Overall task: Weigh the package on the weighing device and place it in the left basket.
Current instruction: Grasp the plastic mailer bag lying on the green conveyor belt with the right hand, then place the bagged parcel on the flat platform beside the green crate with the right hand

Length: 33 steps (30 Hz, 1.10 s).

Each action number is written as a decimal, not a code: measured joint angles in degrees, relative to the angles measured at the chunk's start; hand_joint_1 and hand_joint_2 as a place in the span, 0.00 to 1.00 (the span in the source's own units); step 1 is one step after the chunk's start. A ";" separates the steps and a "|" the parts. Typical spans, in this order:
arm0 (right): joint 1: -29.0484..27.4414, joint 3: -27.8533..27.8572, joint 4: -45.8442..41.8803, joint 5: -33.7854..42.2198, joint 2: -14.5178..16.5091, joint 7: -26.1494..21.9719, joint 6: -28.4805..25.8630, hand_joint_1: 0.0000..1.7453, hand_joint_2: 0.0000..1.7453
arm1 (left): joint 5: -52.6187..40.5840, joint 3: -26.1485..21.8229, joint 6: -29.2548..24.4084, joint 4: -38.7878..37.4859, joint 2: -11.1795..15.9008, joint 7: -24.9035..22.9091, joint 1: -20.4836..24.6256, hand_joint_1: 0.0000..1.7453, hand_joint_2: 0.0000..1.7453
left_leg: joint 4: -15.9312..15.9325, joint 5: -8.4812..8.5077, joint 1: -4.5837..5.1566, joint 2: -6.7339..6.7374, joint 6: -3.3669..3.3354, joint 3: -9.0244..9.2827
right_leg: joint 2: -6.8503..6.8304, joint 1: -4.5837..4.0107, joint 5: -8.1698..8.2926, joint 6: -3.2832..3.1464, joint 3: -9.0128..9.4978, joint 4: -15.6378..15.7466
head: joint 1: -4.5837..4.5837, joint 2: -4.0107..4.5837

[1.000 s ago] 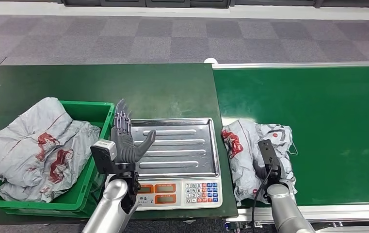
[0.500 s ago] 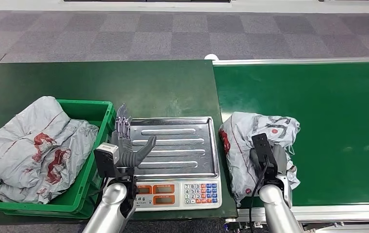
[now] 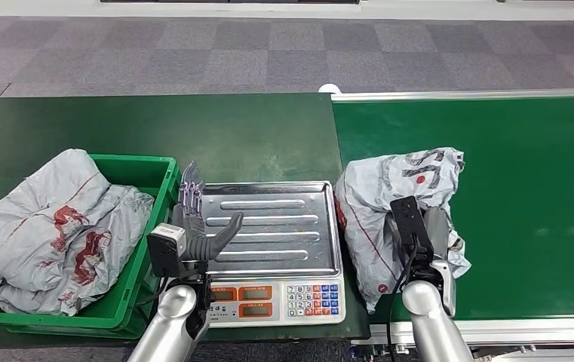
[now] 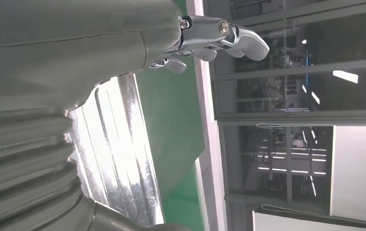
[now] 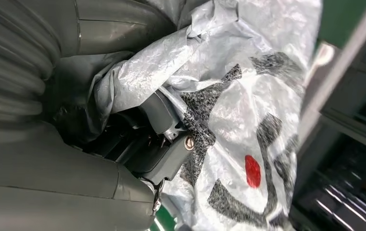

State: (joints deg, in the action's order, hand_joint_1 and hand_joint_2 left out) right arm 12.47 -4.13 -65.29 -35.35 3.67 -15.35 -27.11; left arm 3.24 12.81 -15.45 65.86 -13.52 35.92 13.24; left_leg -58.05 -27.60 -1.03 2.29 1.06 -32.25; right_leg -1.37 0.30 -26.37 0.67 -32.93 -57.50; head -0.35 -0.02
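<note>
The package hangs bunched in my right hand, whose fingers grip its plastic at three o'clock of the scale tray for weighing, while my left hand waits with fingers spread, empty.

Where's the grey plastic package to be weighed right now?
In the head view, the grey plastic mailer package is in the right hand, over the green conveyor belt, just right of the scale's steel tray.
</note>
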 joint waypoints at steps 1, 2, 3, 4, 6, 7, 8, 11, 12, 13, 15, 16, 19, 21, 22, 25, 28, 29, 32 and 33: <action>-0.14 -0.24 -0.80 -0.14 -0.11 -0.67 -0.96 1.00 1.00 | -0.56 0.00 -0.21 0.05 0.07 0.11 0.01 0.00 1.00 | 0.00 0.00 0.01 -0.01 0.00 -0.01 | -0.01 0.01 0.00 0.00 -0.01 0.00 | 0.00 0.00; -0.28 -0.52 -1.94 -0.33 -0.28 -1.18 -1.88 1.00 1.00 | -1.15 0.00 -0.38 0.15 0.16 0.21 0.02 0.00 1.00 | 0.00 0.01 0.01 -0.02 0.00 -0.02 | -0.02 0.01 0.00 0.00 -0.03 -0.01 | 0.00 0.00; -0.43 -0.89 -3.42 -0.52 -0.47 -1.47 -2.66 1.00 1.00 | -1.72 0.00 -0.54 0.31 0.28 0.27 0.06 0.00 1.00 | 0.00 0.01 0.02 -0.02 0.01 -0.03 | -0.02 0.01 0.00 0.00 -0.04 -0.01 | 0.00 0.00; -0.55 -1.27 -5.12 -0.73 -0.70 -1.55 -3.29 1.00 1.00 | -2.23 0.00 -0.67 0.51 0.42 0.28 0.12 0.00 1.00 | 0.00 0.01 0.02 -0.02 0.01 -0.04 | -0.02 0.01 0.00 0.00 -0.06 -0.01 | -0.01 0.00; -0.69 -2.08 -8.82 -1.09 -1.24 -1.46 -4.27 1.00 1.00 | -3.10 0.00 -0.81 1.01 0.76 0.20 0.41 0.00 1.00 | 0.00 0.02 0.02 -0.02 0.02 -0.05 | -0.02 0.01 0.00 0.00 -0.08 -0.02 | -0.01 0.00; -0.70 -2.44 -10.55 -1.24 -1.53 -1.45 -4.70 1.00 1.00 | -3.45 0.00 -0.85 1.23 0.93 0.14 0.62 0.00 1.00 | 0.00 0.02 0.02 -0.02 0.02 -0.05 | -0.02 0.02 0.00 0.00 -0.08 -0.02 | -0.01 0.00; -0.71 -2.71 -12.07 -1.32 -1.81 -1.40 -5.02 1.00 1.00 | -3.70 0.00 -0.87 1.40 1.10 0.06 0.86 0.00 1.00 | 0.00 0.02 0.03 -0.02 0.02 -0.05 | -0.02 0.02 0.00 0.00 -0.08 -0.02 | -0.01 0.00; -0.98 -3.45 -16.54 -1.16 -2.91 -0.96 -5.67 1.00 1.00 | -3.99 0.00 -0.84 1.53 1.61 -0.26 1.65 0.00 1.00 | 0.00 0.03 0.05 -0.03 0.02 -0.06 | -0.03 0.04 0.00 0.00 -0.09 -0.02 | -0.01 0.00; -1.00 -3.68 -18.18 -0.89 -3.38 -0.73 -5.86 1.00 1.00 | -4.00 0.00 -0.79 1.50 1.80 -0.33 1.98 0.00 1.00 | 0.00 0.03 0.06 -0.03 0.02 -0.07 | -0.03 0.04 0.00 0.00 -0.09 -0.02 | -0.01 0.00; -0.91 -3.83 -19.70 -0.45 -3.87 -0.54 -6.02 1.00 1.00 | -4.00 0.00 -0.73 1.47 1.97 -0.36 2.30 0.00 1.00 | 0.00 0.04 0.06 -0.03 0.01 -0.07 | -0.03 0.05 0.00 0.00 -0.09 -0.02 | -0.01 0.00; -0.49 -3.90 -21.91 1.00 -4.88 -0.31 -6.04 1.00 1.00 | -4.00 0.00 -0.64 1.43 2.19 -0.40 2.72 0.00 1.00 | 0.00 0.05 0.08 -0.03 0.00 -0.07 | -0.04 0.07 0.01 0.00 -0.08 -0.02 | -0.01 0.00; -0.24 -3.90 -22.64 1.86 -5.43 -0.31 -5.92 1.00 1.00 | -4.01 0.00 -0.64 1.43 2.25 -0.45 2.82 0.00 1.00 | 0.00 0.06 0.09 -0.04 -0.02 -0.07 | -0.05 0.09 0.01 0.01 -0.08 -0.02 | -0.01 0.00; 0.49 -3.90 -24.20 3.74 -7.04 -0.41 -5.61 1.00 1.00 | -4.06 0.00 -0.66 1.49 2.38 -0.72 2.95 0.00 1.00 | 0.00 0.07 0.13 -0.04 -0.03 -0.07 | -0.05 0.13 0.02 0.02 -0.08 -0.02 | 0.00 0.00; 0.78 -3.90 -24.84 4.54 -7.82 -0.53 -5.60 1.00 1.00 | -4.09 0.00 -0.64 1.52 2.43 -0.84 3.05 0.00 1.00 | 0.00 0.07 0.14 -0.04 -0.03 -0.07 | -0.06 0.13 0.02 0.03 -0.08 -0.02 | -0.01 0.00; 0.87 -3.90 -25.05 5.03 -8.15 -0.58 -5.59 1.00 1.00 | -4.09 0.00 -0.63 1.52 2.44 -0.89 3.11 0.00 1.00 | 0.00 0.07 0.14 -0.05 -0.03 -0.07 | -0.07 0.13 0.02 0.03 -0.08 -0.02 | -0.01 0.00; 1.53 -3.90 -25.30 7.08 -9.33 -0.64 -4.53 1.00 1.00 | -4.09 0.00 -0.58 1.51 2.48 -1.00 3.31 0.00 1.00 | 0.00 0.07 0.14 -0.07 -0.03 -0.09 | -0.08 0.13 0.02 0.03 -0.08 -0.02 | 0.00 0.00; 2.97 -4.24 -24.95 10.22 -10.06 -0.67 -1.10 1.00 1.00 | -4.05 0.01 -0.61 1.40 2.51 -0.97 3.62 0.00 1.00 | 0.00 0.08 0.14 -0.07 -0.03 -0.10 | -0.08 0.13 0.03 0.03 -0.09 -0.04 | 0.00 0.00; 3.60 -4.70 -24.47 11.07 -10.12 -0.74 0.20 1.00 1.00 | -4.00 0.01 -0.67 1.34 2.52 -0.92 3.77 0.00 1.00 | 0.00 0.09 0.14 -0.07 -0.02 -0.10 | -0.08 0.13 0.03 0.02 -0.09 -0.04 | 0.00 0.00; 5.45 -7.93 -21.67 12.17 -9.60 -1.36 2.97 1.00 1.00 | -3.73 0.09 -1.19 1.02 2.52 -0.75 4.30 0.00 1.00 | 0.01 0.13 0.13 -0.07 -0.02 -0.10 | -0.08 0.12 0.04 0.01 -0.10 -0.09 | 0.01 0.00; 5.96 -9.57 -20.47 12.35 -9.07 -1.60 3.46 1.00 1.00 | -3.61 0.17 -1.45 0.89 2.52 -0.72 4.51 0.00 1.00 | 0.01 0.15 0.13 -0.07 -0.01 -0.10 | -0.08 0.12 0.04 0.01 -0.11 -0.12 | 0.00 0.00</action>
State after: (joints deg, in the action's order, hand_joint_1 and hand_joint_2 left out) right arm 18.43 -13.69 -85.77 -23.00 -5.40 -16.94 -23.65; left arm -0.37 12.98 -16.90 66.75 -10.99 35.20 17.75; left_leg -58.04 -27.46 -0.90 2.22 1.05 -32.35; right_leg -1.44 0.41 -26.33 0.68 -33.04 -57.62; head -0.34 -0.02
